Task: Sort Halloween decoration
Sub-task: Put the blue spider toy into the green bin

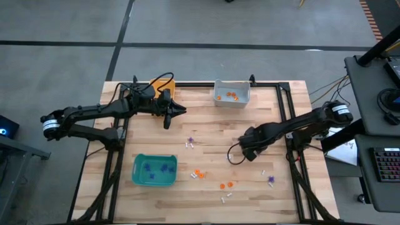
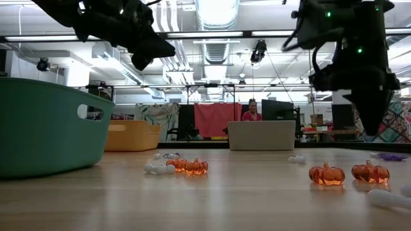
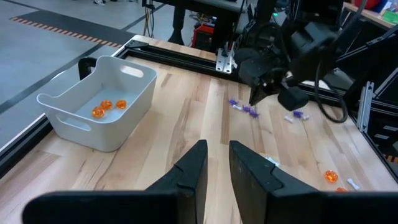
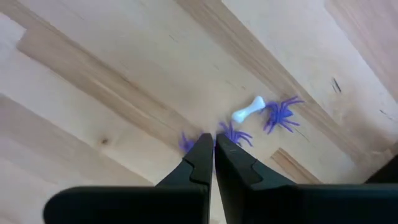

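While the left tool (image 3: 216, 165) hovers narrowly parted, the right tool (image 4: 214, 149) is pinched closed — over purple spiders (image 4: 235, 135); nothing visibly held.

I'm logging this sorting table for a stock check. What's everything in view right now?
Table: one, light wood.
Teal bin: one, front left of the table.
Grey bin: one, back edge.
Orange-yellow bin: one, back left, partly under the left arm.
Binned purple spiders: several, in the teal bin.
Binned orange pumpkins: about three, in the grey bin.
Loose orange pumpkins: four, front middle of the table.
Loose purple spiders: a few, scattered.
White bones: several, scattered.
Person: one, far behind the table.
Left gripper: slightly open, empty, raised at the back.
Right gripper: shut, low mid-table.
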{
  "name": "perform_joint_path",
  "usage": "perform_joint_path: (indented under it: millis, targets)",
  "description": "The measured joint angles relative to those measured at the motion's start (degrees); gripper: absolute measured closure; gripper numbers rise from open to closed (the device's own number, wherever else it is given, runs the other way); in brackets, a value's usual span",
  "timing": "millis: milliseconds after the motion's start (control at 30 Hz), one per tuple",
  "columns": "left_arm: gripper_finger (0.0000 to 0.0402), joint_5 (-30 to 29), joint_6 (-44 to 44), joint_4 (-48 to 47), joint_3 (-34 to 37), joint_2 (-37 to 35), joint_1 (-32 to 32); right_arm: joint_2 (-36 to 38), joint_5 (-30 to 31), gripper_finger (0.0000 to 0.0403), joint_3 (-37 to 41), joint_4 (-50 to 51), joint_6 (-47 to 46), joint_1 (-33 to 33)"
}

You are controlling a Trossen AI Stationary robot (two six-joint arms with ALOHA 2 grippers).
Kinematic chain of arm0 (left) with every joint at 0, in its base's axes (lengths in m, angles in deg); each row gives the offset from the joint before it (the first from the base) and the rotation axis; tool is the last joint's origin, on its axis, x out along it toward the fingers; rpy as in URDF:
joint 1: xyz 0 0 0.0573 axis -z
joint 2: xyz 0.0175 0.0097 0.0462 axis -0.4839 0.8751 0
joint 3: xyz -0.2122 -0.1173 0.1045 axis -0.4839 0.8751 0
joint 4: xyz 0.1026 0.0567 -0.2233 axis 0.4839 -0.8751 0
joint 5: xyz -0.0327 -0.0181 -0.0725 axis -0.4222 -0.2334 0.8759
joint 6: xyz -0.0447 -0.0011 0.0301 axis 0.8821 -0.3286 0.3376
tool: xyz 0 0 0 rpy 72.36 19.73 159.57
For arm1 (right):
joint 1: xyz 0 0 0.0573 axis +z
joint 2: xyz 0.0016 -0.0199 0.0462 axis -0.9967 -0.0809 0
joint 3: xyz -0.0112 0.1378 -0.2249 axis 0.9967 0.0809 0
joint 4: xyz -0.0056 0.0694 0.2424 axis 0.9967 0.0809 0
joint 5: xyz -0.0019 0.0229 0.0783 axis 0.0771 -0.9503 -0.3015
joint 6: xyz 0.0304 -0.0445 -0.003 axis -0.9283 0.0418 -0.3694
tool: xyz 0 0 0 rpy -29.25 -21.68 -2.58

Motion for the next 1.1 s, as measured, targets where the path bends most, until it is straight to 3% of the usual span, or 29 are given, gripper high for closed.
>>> perform_joint_path:
  millis: [233,433,833,1100]
  targets:
    - [0.0352,0.0,0.0,0.0,0.0,0.0,0.0,2.1,-3.9,0.0394,0.6,4.1,-8.2,0.0]
    - [0.0352,0.0,0.0,0.0,0.0,0.0,0.0,1.2,-4.6,0.0386,2.3,3.9,-7.2,0.0]
    - [0.0352,0.0,0.0,0.0,0.1,0.0,0.0,1.2,-1.7,0.0256,4.4,1.0,-5.9,-0.1]
    - [0.0352,0.0,0.0,0.0,0.2,0.0,0.0,1.2,-1.6,0.0249,8.8,-4.8,-6.7,-0.1]
